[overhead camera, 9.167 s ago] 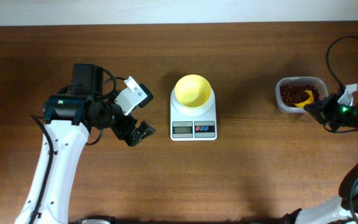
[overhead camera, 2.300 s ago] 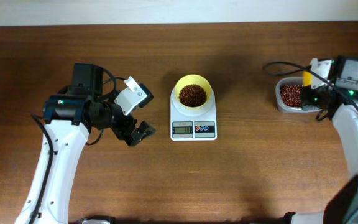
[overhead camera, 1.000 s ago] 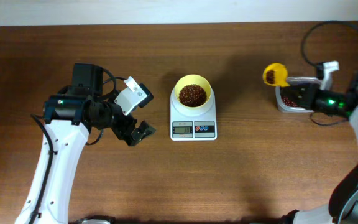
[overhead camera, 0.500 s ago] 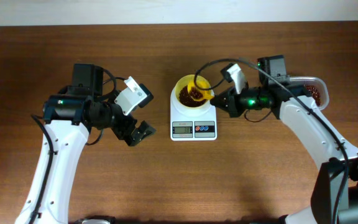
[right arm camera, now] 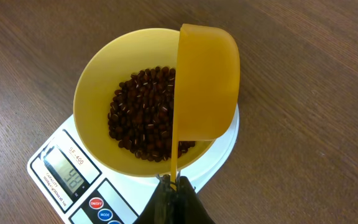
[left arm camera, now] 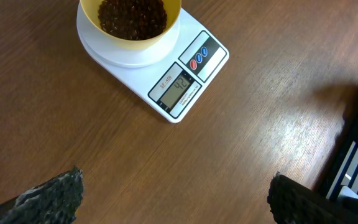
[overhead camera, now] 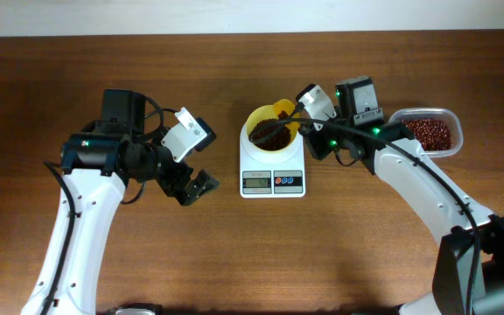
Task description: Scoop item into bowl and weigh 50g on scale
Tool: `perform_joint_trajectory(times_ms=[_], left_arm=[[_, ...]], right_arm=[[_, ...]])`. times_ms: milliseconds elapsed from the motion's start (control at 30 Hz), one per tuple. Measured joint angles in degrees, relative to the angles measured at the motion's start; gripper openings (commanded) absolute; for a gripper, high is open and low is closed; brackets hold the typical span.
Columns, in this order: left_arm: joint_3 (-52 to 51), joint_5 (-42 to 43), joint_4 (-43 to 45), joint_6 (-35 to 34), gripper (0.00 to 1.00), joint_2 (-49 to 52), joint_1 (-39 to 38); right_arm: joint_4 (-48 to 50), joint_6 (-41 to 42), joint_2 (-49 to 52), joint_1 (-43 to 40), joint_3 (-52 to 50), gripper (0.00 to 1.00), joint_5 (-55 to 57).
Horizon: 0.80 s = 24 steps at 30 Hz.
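Clear plastic tub [overhead camera: 427, 111] far right on brown wooden table [overhead camera: 234, 254]; yellow scoop [right arm camera: 207, 81] on its side.

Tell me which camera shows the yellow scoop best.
Right wrist: the yellow scoop fills the frame's centre, tipped on its side over the bowl of beans. Overhead shows it only as a small yellow shape at the bowl's rim. The left wrist view misses it.

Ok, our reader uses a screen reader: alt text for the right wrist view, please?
A yellow scoop, held by the shut right gripper, is tipped on its side over a yellow bowl of red-brown beans on a white scale.
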Motion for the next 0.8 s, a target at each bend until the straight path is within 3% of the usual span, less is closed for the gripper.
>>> perform_joint_trajectory(times_ms=[333, 800], left_arm=[[0.0, 0.0, -0.02, 0.0, 0.99, 0.0, 0.0], [0.0, 0.0, 0.0, 0.0, 0.99, 0.0, 0.0]], right_arm=[[3.65, -1.9, -0.07, 4.9, -0.02, 0.04, 10.16], [2.43, 3.26, -5.27, 4.9, 0.0, 0.04, 3.1]])
